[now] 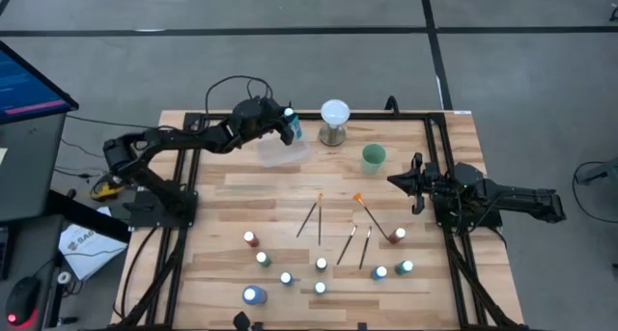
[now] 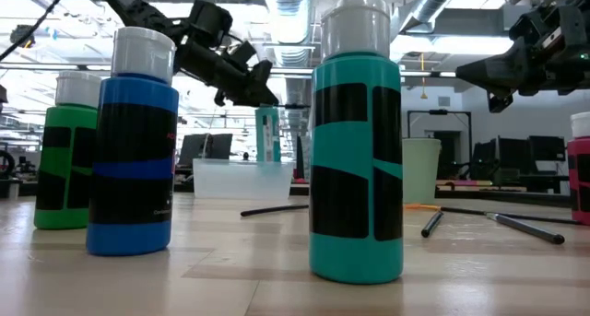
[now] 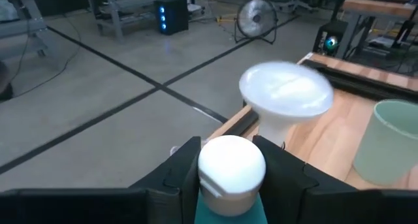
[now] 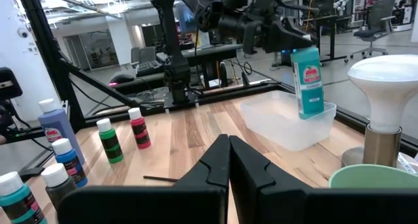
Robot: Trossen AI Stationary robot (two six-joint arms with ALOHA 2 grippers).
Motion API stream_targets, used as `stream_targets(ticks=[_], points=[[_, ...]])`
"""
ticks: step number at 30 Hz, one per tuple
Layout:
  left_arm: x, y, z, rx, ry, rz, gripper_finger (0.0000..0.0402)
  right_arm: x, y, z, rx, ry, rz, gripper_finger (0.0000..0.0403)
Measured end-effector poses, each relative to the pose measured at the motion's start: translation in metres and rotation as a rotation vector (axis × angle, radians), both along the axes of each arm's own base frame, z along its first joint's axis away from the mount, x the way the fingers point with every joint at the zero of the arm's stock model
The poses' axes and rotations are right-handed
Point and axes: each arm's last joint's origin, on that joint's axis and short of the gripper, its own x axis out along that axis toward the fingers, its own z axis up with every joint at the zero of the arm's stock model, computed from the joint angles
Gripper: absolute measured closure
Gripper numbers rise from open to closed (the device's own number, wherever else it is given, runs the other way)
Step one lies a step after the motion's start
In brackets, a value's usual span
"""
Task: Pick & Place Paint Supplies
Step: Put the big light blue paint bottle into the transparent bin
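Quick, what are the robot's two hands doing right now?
Left gripper: closed on a teal paint bottle, above the clear bin.
Right gripper: shut, holding nothing.

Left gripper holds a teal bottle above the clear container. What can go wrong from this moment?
1. The left gripper grips the teal bottle only near its cap; it could slip or swing before release.
2. The bottle hangs over the clear container; if dropped from there, it may tip or bounce over the low wall.
3. The white globe lamp and green cup stand close by, so a wide move might knock them.
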Motion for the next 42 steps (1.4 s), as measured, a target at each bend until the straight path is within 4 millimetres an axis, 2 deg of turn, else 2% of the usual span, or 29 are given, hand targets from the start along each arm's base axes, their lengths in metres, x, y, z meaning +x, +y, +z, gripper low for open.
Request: stream_targets(ticks=[5,15,20,24,28,32,37,42], points=[[0.003,0.005,-0.008,0.0,0.0,0.009,0.0268,0.0,0.0,0.0,0.0,0.0,0.0,0.0403],[0.007,0.007,-0.013,0.014,-0.015,0.011,0.032,0.0,0.0,0.0,0.0,0.0,0.0,0.0403],[0.006,0.006,-0.011,0.033,-0.002,-0.004,0.0324,0.0,0.0,0.0,0.0,0.0,0.0,0.0403],[-0.001,-0.001,0.014,0.085,-0.057,-0.071,0.0297,0.0,0.0,0.0,0.0,-0.001,0.0,0.0403],[-0.018,-0.015,0.041,0.086,-0.071,-0.123,0.0247,0.0,0.0,0.0,0.0,-0.001,0.0,0.0403],[-0.041,-0.037,0.057,0.029,0.022,-0.15,0.0198,0.0,0.0,0.0,0.0,-0.001,0.0,0.0403],[-0.057,-0.052,0.047,-0.005,0.142,-0.154,0.0187,0.0,0.0,0.0,0.0,-0.001,0.0,0.0403],[-0.06,-0.053,0.015,-0.102,0.18,-0.111,0.0233,0.0,0.0,0.0,0.0,-0.001,0.0,0.0403]])
